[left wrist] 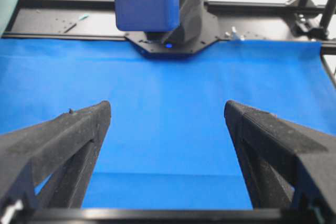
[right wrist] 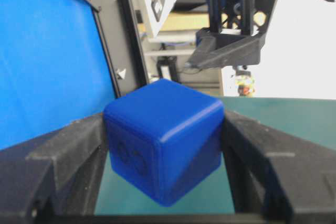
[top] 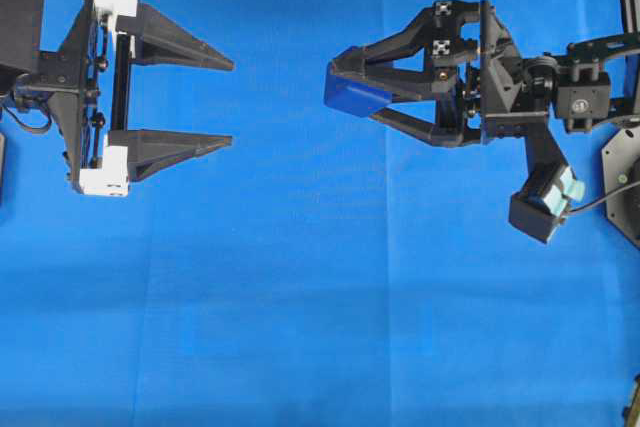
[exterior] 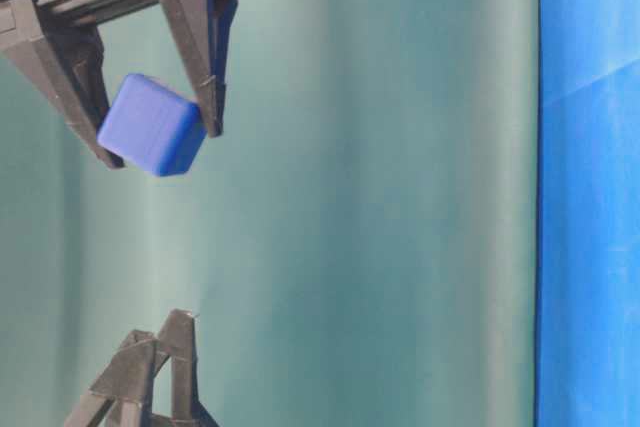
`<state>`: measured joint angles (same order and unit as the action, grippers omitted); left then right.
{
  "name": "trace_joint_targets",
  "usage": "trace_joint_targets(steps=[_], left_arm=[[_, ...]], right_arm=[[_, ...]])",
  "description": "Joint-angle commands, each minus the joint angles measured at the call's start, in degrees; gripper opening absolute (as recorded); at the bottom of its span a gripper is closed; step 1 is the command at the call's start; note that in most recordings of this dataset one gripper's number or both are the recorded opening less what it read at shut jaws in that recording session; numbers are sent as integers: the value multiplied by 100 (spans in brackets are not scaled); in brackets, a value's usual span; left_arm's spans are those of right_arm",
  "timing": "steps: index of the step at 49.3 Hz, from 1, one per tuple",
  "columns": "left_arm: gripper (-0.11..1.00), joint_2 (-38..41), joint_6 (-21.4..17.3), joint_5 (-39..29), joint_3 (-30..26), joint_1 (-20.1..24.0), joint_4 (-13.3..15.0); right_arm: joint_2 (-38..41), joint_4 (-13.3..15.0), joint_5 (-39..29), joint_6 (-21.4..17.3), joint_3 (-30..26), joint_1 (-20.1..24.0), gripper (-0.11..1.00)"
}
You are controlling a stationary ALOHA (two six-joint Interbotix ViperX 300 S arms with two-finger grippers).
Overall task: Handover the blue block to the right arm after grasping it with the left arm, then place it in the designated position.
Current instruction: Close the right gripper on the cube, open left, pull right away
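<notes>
The blue block (top: 352, 94) is a small dark-blue cube held between the fingertips of my right gripper (top: 345, 89), in the air above the blue cloth. It also shows in the table-level view (exterior: 152, 125), in the right wrist view (right wrist: 164, 140) and at the top of the left wrist view (left wrist: 147, 1). My right gripper (right wrist: 165, 145) is shut on it. My left gripper (top: 230, 102), with white brackets on its jaw rail, is wide open and empty at the left, its fingertips apart from the block. In the left wrist view the left gripper (left wrist: 168, 114) has only cloth between its fingers.
The blue cloth (top: 320, 307) covers the table. The right arm's wrist camera box (top: 545, 202) hangs below its wrist. A black frame rail (left wrist: 63, 22) runs along the far table edge. A black mount (top: 625, 182) sits at the right edge.
</notes>
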<state>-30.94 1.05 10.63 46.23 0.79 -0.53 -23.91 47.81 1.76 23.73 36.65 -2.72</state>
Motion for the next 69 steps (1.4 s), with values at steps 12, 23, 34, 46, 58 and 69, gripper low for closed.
trace_joint_targets(steps=[12, 23, 34, 46, 58, 69], left_arm=[[93, -158, -9, 26, -97, 44, 9], [93, -158, -9, 18, -105, 44, 9], [93, -158, -18, 26, -105, 53, 9], [93, -167, -18, 18, -97, 44, 9], [93, -176, -44, 26, -88, 44, 9], [93, -185, -62, 26, -88, 53, 9]], right_arm=[[-35, -229, 9, -114, -105, 88, 57], [-44, -1055, 0, -1046, -114, 88, 57], [-70, -1477, 0, -2426, -97, 105, 57], [-70, -1512, -132, -4069, -114, 114, 57], [-79, -1512, -281, -5229, -149, 123, 57], [-88, -1512, -290, -5326, -176, 149, 57]])
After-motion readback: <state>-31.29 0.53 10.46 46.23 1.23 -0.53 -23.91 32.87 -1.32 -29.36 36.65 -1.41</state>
